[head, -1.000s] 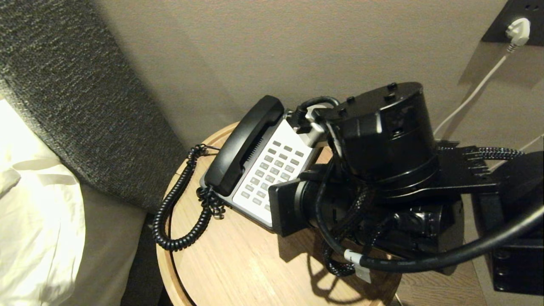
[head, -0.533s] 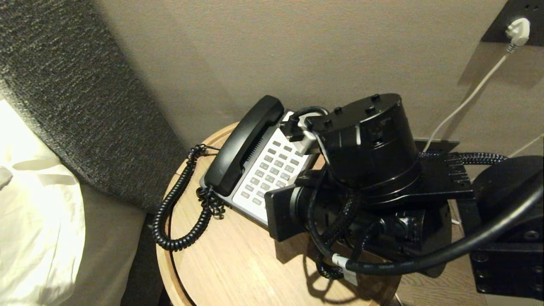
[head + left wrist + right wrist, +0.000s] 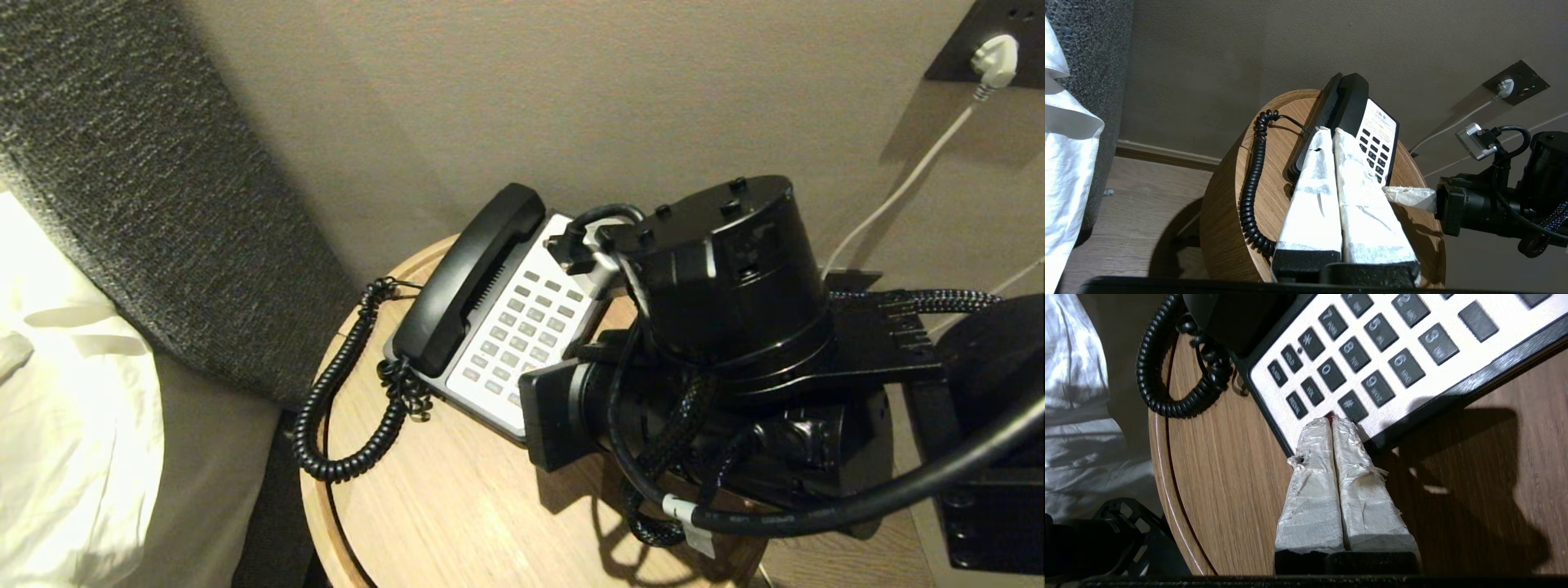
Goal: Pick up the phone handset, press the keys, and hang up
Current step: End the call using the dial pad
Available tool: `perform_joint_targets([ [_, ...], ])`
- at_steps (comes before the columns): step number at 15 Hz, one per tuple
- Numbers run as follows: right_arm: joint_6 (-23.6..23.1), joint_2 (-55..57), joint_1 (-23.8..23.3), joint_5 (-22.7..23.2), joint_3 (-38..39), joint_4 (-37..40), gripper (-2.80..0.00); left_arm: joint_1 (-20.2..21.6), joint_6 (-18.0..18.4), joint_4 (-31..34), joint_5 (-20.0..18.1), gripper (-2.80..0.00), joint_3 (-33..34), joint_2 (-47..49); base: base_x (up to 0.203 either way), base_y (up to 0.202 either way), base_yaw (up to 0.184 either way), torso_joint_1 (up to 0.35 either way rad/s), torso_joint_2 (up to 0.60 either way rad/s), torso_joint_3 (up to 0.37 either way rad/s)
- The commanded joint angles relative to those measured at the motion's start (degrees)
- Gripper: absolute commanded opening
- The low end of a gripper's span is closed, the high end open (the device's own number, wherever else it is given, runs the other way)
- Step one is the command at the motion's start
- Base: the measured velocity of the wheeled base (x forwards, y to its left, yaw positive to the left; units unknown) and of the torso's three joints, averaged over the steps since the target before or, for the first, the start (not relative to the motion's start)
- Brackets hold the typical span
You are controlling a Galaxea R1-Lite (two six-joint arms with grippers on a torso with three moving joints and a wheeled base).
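The right claw, closed, touches the phone base keypad; the handset rests cradled; the left claw is closed too.

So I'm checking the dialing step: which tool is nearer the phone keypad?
Right. The right tool has its shut tips at the keypad's lower edge; the left tool, also shut, hangs back off the table's near side.

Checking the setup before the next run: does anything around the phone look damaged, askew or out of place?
Only wear: the white wrap on the right gripper fingers is frayed and torn. The phone handset sits squarely in the phone base cradle.
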Motion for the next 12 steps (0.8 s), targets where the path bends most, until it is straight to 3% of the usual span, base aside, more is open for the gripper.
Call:
perform_joint_targets([
  [1, 0.2, -0.1, 0.4, -0.1, 0.6, 0.2, -2.8, 0.0, -0.2, -0.1, 0.0, -2.8, 0.1, 0.1, 0.0, 0.0, 0.0, 0.0, 0.0, 0.0],
  [12, 0.2, 1.2, 0.6, -0.1, 0.5, -0.1, -2.8, 0.0, -0.2, -0.1, 0.0, -2.8, 0.6, -0.1, 0.0, 0.0, 0.0, 0.0, 0.0, 0.0],
])
